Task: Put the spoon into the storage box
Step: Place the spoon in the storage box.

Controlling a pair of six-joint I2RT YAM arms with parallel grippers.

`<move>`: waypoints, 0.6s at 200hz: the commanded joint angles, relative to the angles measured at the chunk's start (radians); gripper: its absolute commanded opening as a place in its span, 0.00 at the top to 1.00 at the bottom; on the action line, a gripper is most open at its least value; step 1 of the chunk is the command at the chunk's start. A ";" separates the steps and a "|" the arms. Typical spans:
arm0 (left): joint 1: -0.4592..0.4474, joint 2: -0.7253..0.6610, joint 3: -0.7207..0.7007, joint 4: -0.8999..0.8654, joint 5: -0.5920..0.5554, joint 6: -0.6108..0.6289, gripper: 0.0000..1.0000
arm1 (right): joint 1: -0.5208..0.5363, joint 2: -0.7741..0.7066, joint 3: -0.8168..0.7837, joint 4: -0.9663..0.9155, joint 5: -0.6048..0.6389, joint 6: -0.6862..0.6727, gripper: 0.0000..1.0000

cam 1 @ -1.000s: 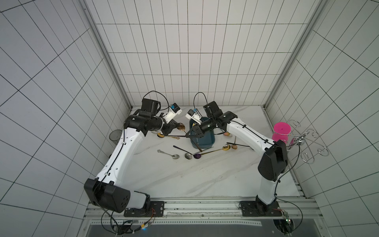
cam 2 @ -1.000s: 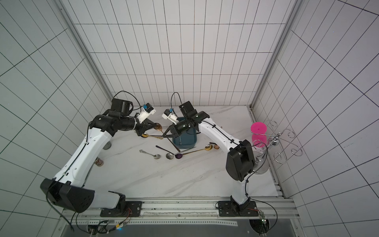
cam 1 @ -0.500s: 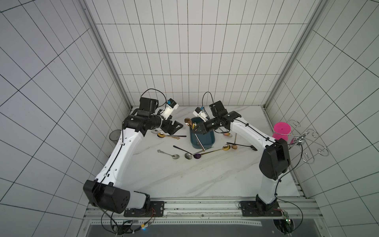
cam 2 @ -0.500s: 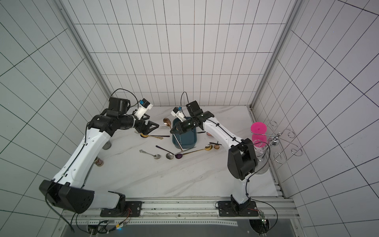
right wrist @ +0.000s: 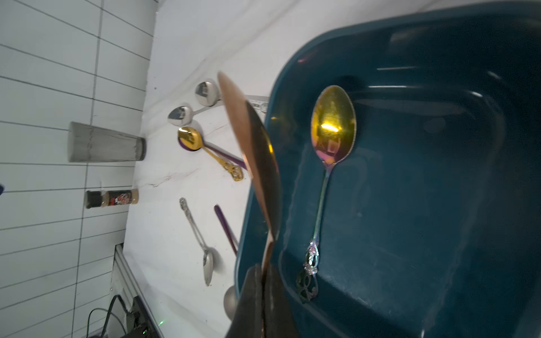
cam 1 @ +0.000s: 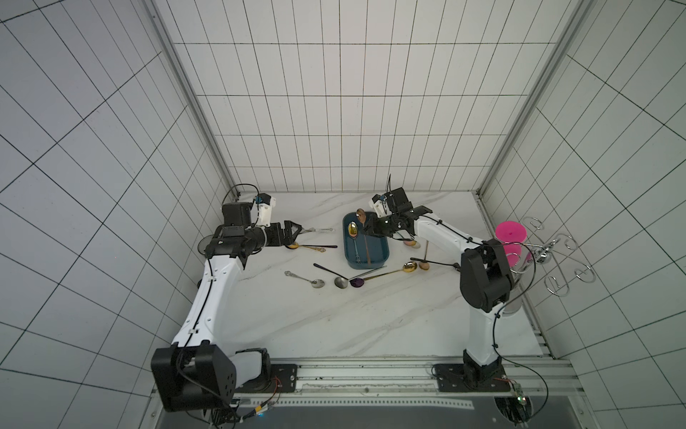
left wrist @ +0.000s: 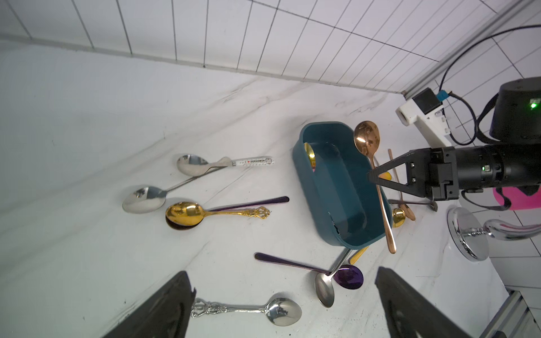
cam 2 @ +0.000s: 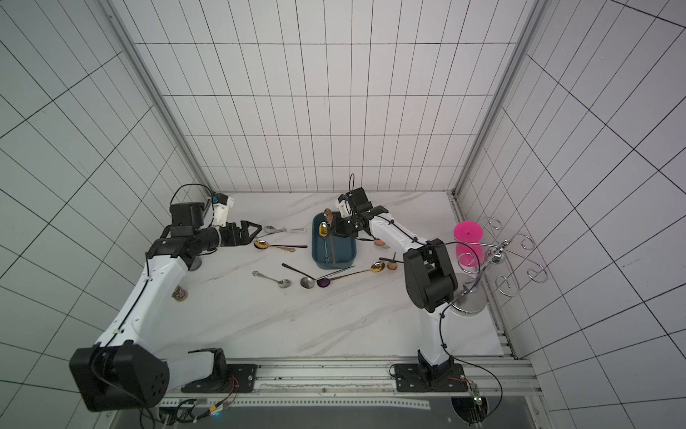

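A copper spoon (cam 1: 360,214) (cam 2: 327,213) (left wrist: 366,137) (right wrist: 251,140) hangs tilted over the dark teal storage box (cam 1: 384,256) (cam 2: 352,253) (left wrist: 322,204) (right wrist: 424,234). Its bowl is raised at the box's far end and its handle runs along the box. My right gripper (cam 1: 366,228) (cam 2: 334,230) (left wrist: 372,177) (right wrist: 264,268) is shut on that handle. An iridescent gold spoon (cam 1: 352,229) (right wrist: 332,125) lies inside the box. My left gripper (cam 1: 297,232) (cam 2: 255,232) (left wrist: 282,273) stands open and empty, left of the box above loose spoons.
Several spoons lie on the marble around the box: silver ones (left wrist: 191,164), a gold one (left wrist: 184,210), purple ones (left wrist: 348,276). A pink cup (cam 1: 511,237) and a chrome rack (cam 1: 549,249) stand at the right, a grey tumbler (right wrist: 105,142) and a spice jar (cam 2: 179,293) at the left.
The left gripper opened, let go of the copper spoon and drew back to the left. The right gripper, shut on the spoon, carried it over the storage box.
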 commanded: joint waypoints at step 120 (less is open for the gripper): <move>0.016 -0.022 -0.099 0.195 -0.116 -0.132 0.01 | 0.014 0.215 0.213 0.069 0.093 0.106 1.00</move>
